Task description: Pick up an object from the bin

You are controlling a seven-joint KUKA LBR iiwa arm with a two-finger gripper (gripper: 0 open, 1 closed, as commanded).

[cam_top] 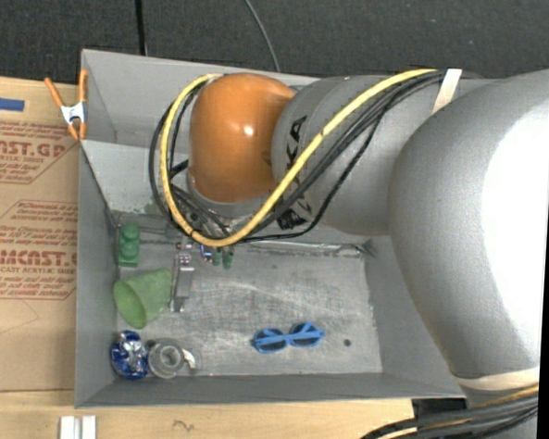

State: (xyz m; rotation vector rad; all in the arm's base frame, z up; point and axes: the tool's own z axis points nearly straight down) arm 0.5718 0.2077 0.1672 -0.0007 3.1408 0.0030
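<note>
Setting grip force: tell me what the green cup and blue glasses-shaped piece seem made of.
Pale green cone-shaped cup: probably matte plastic or rubber, dull even surface without glints. Blue glasses-shaped piece: likely smooth plastic, saturated uniform colour, slight sheen.

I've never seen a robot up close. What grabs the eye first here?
The huge grey arm with its orange cap, stretched over the bin from the right. Below it, a pale green cup lies on its side at the bin's left, and small blue toy glasses lie alone near the front wall.
</note>
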